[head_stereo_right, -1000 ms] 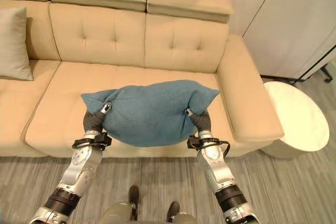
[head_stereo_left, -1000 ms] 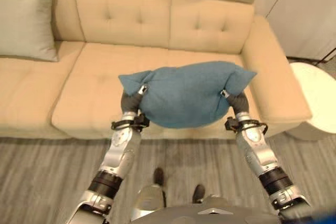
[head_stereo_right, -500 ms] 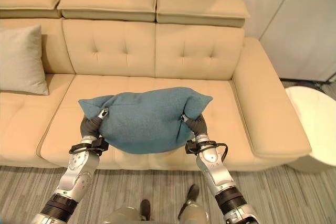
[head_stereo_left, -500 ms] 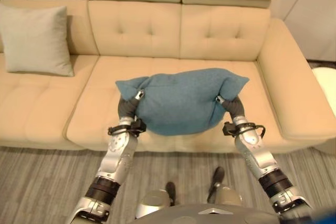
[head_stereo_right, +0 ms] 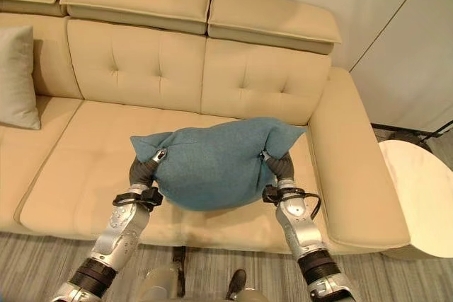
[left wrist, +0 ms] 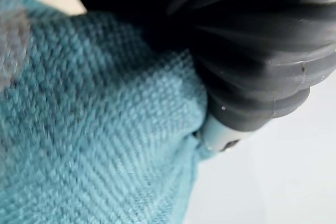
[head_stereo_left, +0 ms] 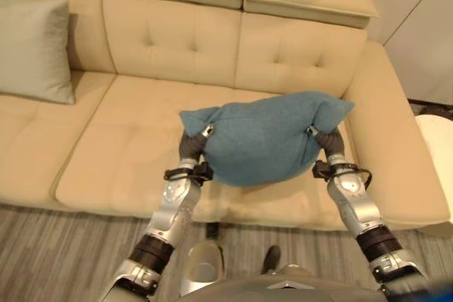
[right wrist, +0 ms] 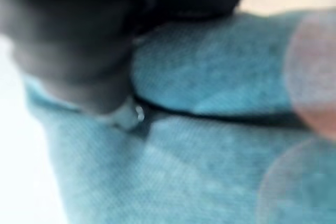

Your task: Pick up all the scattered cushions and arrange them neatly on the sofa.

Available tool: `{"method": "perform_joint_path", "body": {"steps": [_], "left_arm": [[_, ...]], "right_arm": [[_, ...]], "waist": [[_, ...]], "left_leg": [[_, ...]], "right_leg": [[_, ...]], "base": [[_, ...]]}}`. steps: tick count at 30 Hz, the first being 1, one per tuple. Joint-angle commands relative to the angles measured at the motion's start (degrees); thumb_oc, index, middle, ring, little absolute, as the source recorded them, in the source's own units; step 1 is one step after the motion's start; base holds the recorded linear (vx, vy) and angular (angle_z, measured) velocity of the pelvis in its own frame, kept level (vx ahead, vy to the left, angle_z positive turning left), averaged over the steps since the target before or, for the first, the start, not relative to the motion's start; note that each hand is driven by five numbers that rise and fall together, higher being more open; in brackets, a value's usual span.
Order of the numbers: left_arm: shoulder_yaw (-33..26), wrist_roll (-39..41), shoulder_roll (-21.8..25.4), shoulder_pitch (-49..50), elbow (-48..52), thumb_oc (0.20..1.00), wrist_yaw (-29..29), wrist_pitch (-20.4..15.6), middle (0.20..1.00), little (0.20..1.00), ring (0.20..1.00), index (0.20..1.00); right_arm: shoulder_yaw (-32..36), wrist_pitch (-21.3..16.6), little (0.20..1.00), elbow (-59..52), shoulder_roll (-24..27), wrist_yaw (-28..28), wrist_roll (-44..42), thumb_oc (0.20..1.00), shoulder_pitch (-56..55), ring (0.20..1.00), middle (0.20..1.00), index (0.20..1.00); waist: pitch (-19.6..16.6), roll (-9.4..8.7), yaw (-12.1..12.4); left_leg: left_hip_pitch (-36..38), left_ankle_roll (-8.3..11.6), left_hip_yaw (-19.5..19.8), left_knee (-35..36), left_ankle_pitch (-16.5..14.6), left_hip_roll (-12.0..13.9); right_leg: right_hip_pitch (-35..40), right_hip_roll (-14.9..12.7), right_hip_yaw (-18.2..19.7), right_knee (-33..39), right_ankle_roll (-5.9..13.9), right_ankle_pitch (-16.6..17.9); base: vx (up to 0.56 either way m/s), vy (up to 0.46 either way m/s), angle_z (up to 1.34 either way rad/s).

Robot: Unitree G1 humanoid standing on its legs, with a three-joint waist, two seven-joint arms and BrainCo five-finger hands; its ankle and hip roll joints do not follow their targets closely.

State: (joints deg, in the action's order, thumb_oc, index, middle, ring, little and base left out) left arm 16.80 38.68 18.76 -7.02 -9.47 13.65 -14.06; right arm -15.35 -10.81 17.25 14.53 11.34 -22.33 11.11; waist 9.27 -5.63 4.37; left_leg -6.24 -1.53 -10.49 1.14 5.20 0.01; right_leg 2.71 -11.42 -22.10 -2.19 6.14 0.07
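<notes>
Fingers of the left hand (head_stereo_left: 192, 143) and right hand (head_stereo_left: 328, 141) gripped the blue cushion (head_stereo_left: 263, 139) by its ends. Both hands held the cushion up over the seat of the tan sofa (head_stereo_left: 127, 153). A grey cushion (head_stereo_left: 34, 51) leaned against the sofa's back, far left. A round white table (head_stereo_right: 417, 199) stood past the right armrest.
</notes>
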Motion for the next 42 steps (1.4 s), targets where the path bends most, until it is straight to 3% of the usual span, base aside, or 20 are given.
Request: {"method": "perform_joint_path", "body": {"steps": [1,2,3,6,10,16,22,27,31,42], "left_arm": [[3.0,-3.3,-1.8,-5.7,9.3,0.200,-5.2,-5.0,0.200,0.200,0.200,0.200],[3.2,-3.7,-1.3,-5.9,9.4,0.200,-4.8,-5.2,0.200,0.200,0.200,0.200],[3.3,-4.2,-1.2,-6.0,9.4,0.200,-4.6,-5.2,0.200,0.200,0.200,0.200],[3.2,-4.4,-1.2,-6.3,9.2,0.200,-4.5,-5.3,0.200,0.200,0.200,0.200],[2.7,-5.4,-1.5,-7.1,8.7,0.200,-3.6,-5.4,0.200,0.200,0.200,0.200],[3.0,-6.9,-2.6,-11.4,7.8,0.200,-2.3,-5.1,0.200,0.200,0.200,0.200],[3.1,-8.5,-2.8,-20.0,5.4,0.200,1.3,-5.7,0.200,0.200,0.200,0.200],[3.1,-6.8,-1.6,-29.7,-0.8,0.200,4.6,-7.6,0.200,0.200,0.200,0.200],[3.7,-4.8,0.3,-40.1,-6.8,0.200,7.2,-9.6,0.200,0.200,0.200,0.200],[5.7,-3.6,5.6,-54.0,-19.0,0.200,7.3,-10.9,0.200,0.200,0.200,0.200]], "right_arm": [[-1.5,-5.6,0.200,-6.1,-1.9,-3.7,1.2,0.200,6.7,0.200,0.200,0.200],[-1.7,-5.7,0.200,-6.0,-2.2,-3.5,1.6,0.200,7.2,0.200,0.200,0.200],[-1.7,-5.4,0.200,-6.1,-2.2,-3.6,2.3,0.200,7.4,0.200,0.200,0.200],[-1.9,-5.4,0.200,-6.5,-1.8,-3.4,2.9,0.200,8.0,0.200,0.200,0.200],[-2.2,-5.1,0.200,-7.2,-1.6,-3.2,4.2,0.200,8.3,0.200,0.200,0.200],[-2.3,-5.0,0.200,-7.5,-0.9,-2.2,5.2,0.200,10.3,0.200,0.200,0.200],[-3.9,-5.0,0.200,-6.8,-0.6,0.0,6.7,0.200,17.6,0.200,0.200,0.200],[-6.2,-4.9,0.200,-2.2,0.1,2.2,4.9,0.200,27.5,0.200,0.200,0.200],[-7.6,-5.0,0.200,3.2,1.4,4.9,4.1,0.200,39.0,0.200,0.200,0.200],[-11.2,-4.4,0.200,13.6,5.3,6.1,5.3,0.200,52.3,0.200,0.200,0.200]], "waist": [[-2.9,0.50,2.9],[-2.2,1.26,2.5],[-2.1,1.46,2.4],[-2.4,2.02,1.9],[-2.8,2.16,1.2],[-4.9,1.59,0.5],[-3.9,1.53,0.3],[-0.8,1.70,0.2],[2.2,2.58,-0.1],[4.8,3.64,-0.8]], "left_leg": [[3.0,2.91,0.8,-4.4,-5.1,0.7],[3.5,1.78,1.1,-5.3,-5.9,0.5],[3.9,1.37,1.3,-5.4,-6.5,0.0],[5.2,1.35,2.0,-4.1,-6.7,-0.5],[5.7,1.93,2.3,-3.9,-7.2,-0.2],[7.4,3.17,2.4,-1.7,-6.9,0.0],[7.0,4.60,2.6,-0.1,-5.7,1.4],[2.5,5.22,2.6,-0.8,-4.1,2.0],[-4.1,5.53,3.5,-1.6,-2.3,1.9],[-19.7,5.61,4.1,-4.5,0.0,1.9]], "right_leg": [[-2.2,0.4,-1.6,-10.5,4.58,2.5],[-4.0,-0.5,0.3,-15.4,5.29,3.5],[-4.9,-0.8,1.2,-15.8,4.98,3.4],[-5.7,-1.4,3.4,-10.9,4.05,3.9],[-5.5,-2.6,4.0,-5.8,4.50,6.1],[-0.7,-0.2,1.1,0.9,4.15,4.8],[0.7,1.1,-0.9,5.0,3.56,4.6],[-2.4,1.5,-0.8,5.9,3.44,5.6],[-9.5,1.1,-0.1,4.9,3.37,7.3],[-25.9,-0.3,3.3,3.4,3.56,11.1]], "base": [[0.08,0.246,-0.36],[0.06,0.201,-0.33],[0.05,0.162,-0.11],[0.07,0.023,0.10],[0.08,-0.040,0.06],[0.13,-0.060,0.12],[0.00,-0.068,-0.01],[-0.18,-0.043,0.05],[-0.19,0.016,0.01],[-0.06,0.056,-0.01]]}}
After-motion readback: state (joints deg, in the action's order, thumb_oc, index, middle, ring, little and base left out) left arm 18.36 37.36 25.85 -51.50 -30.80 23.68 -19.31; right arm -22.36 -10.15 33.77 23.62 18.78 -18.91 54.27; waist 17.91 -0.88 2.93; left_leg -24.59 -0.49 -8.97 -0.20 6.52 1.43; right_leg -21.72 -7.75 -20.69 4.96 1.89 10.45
